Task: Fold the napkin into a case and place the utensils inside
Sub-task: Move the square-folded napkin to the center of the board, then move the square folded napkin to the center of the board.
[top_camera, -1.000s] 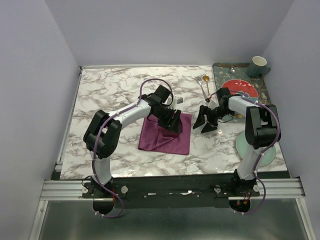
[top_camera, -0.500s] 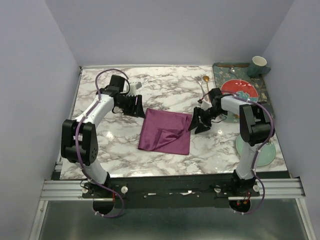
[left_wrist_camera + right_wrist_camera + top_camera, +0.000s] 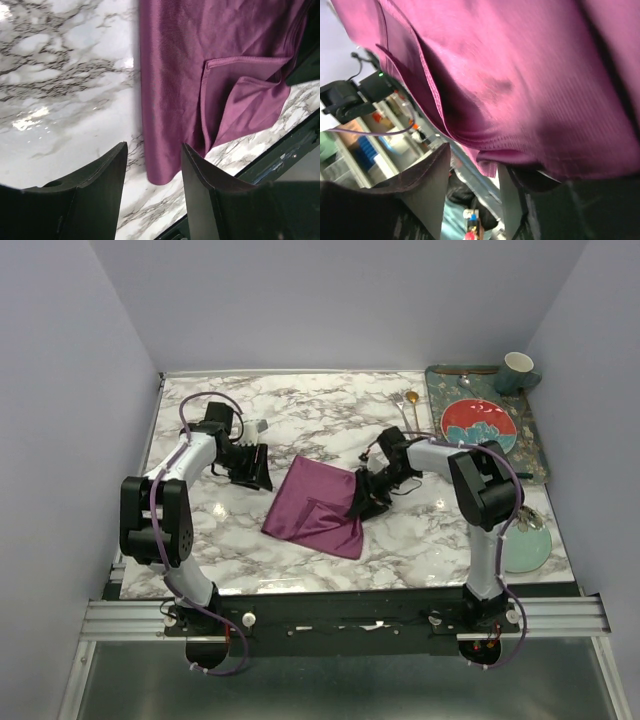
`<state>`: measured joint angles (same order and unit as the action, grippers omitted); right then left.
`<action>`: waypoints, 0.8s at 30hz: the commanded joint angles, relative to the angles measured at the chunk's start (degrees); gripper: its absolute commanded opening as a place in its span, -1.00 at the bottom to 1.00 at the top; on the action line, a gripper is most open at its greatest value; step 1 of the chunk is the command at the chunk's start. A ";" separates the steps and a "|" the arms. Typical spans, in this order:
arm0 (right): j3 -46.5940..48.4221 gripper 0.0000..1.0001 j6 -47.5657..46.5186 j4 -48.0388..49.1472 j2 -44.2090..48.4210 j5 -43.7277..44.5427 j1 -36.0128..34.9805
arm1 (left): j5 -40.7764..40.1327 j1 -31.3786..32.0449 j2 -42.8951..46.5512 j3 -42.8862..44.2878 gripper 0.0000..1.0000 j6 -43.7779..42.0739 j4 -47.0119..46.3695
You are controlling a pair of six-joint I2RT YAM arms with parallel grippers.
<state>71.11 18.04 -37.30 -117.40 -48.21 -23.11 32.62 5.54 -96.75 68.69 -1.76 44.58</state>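
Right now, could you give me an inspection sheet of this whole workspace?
surface: marble table, glossy.
job's things: napkin partly folded mid-table; silver fork and gold spoon beyond it.
clutter: tray with red plate and mug; pale green plate at the right.
grippers: left gripper open over marble beside napkin; right gripper at napkin's right edge, grip unclear.
cables: purple cables looped along both arms.
surroundings: plain lilac walls.

The top camera looks down on the whole table (image 3: 300, 410) from behind; both wrist cameras closely share the napkin (image 3: 200, 50).
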 commanded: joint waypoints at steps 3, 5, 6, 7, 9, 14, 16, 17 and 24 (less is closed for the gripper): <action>3.33 0.23 9.20 7.15 -1.96 -7.24 -8.17 | -0.80 -5.01 0.77 0.40 0.11 -3.85 2.79; 1.84 0.39 9.21 6.80 1.38 -9.36 -8.09 | -1.85 -5.10 1.65 0.48 0.08 -7.53 6.21; 1.32 0.55 8.07 3.93 2.61 -9.54 -7.83 | -3.16 -5.10 1.91 0.48 0.01 -12.52 7.62; 0.09 0.60 4.58 1.99 4.10 -9.10 -7.74 | -4.57 -5.10 2.26 -0.04 -0.03 -15.79 9.20; -1.32 0.70 0.70 -3.71 8.05 -8.40 -7.39 | -11.15 -5.10 5.07 -2.75 -0.13 -20.63 9.21; -0.99 0.73 -11.17 -12.43 13.34 -5.94 -3.62 | -21.53 -6.42 11.66 -7.42 -0.38 -34.35 9.65; 1.04 0.72 -13.55 -15.17 12.99 -5.41 -1.77 | -25.84 -6.42 12.81 -10.75 -0.52 -36.55 10.09; 2.18 0.72 -13.82 -15.43 12.73 -4.71 0.07 | -26.98 -6.42 13.68 -12.07 -0.55 -38.74 10.18; 12.29 0.71 -14.18 -14.74 8.78 0.04 4.83 | -24.64 -6.07 16.59 -19.64 -0.63 -38.86 9.83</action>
<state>77.43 6.52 -50.50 -106.04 -52.42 -20.01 8.03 -0.69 -82.28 50.87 -38.30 53.49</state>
